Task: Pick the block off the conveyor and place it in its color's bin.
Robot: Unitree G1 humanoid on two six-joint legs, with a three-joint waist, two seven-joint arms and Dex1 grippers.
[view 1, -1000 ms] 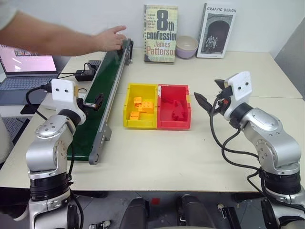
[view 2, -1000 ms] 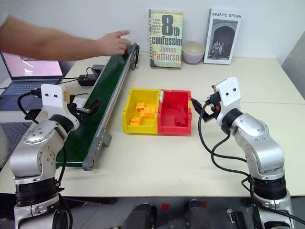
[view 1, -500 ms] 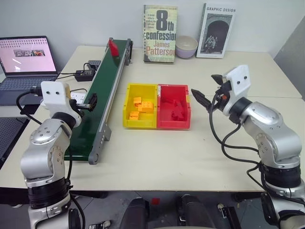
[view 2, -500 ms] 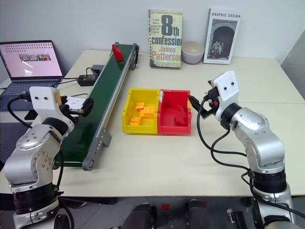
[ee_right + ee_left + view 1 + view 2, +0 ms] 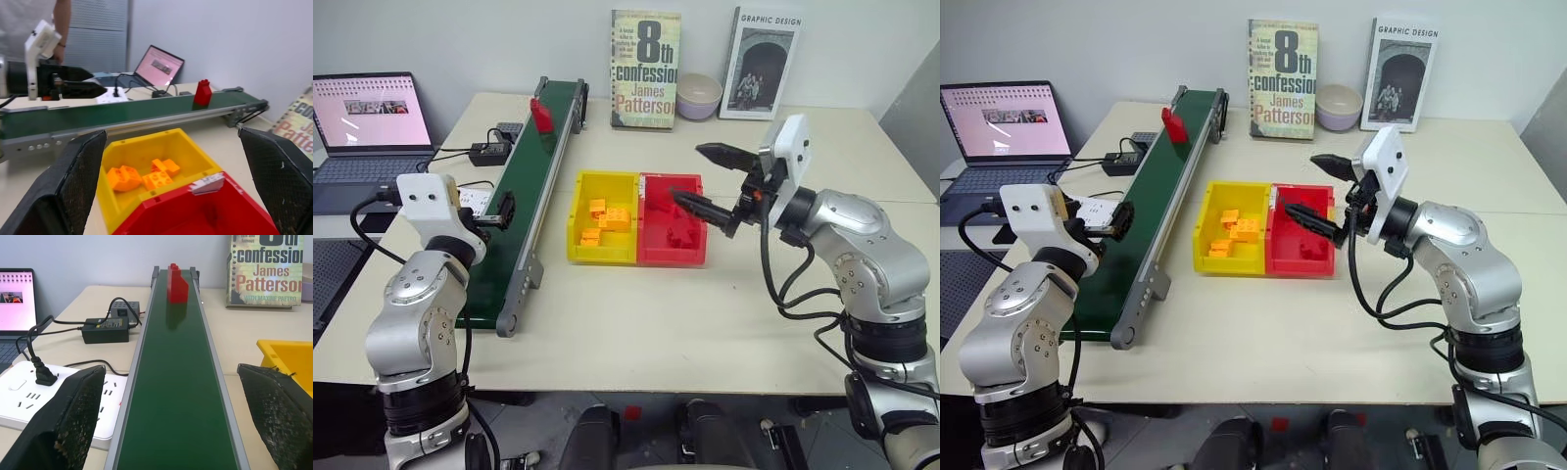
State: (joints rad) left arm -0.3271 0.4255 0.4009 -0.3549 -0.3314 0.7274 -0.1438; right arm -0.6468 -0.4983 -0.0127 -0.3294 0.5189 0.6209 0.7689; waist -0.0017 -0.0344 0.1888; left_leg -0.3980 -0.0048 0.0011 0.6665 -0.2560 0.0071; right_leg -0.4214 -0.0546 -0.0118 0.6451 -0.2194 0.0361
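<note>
Two heaps sit in the bins, and the red pieces in the red bin (image 5: pixel 671 227) blur into its walls, so I cannot count them; the orange blocks (image 5: pixel 603 219) in the yellow bin (image 5: pixel 603 235) read clearly. My left gripper (image 5: pixel 171 406) hangs over the near part of the conveyor (image 5: pixel 521 206), fingers wide apart. My right gripper (image 5: pixel 710 181) hovers above the red bin, fingers spread, holding nothing. The block (image 5: pixel 177 283), bright red with a stepped top, stands upright on the belt's far end.
</note>
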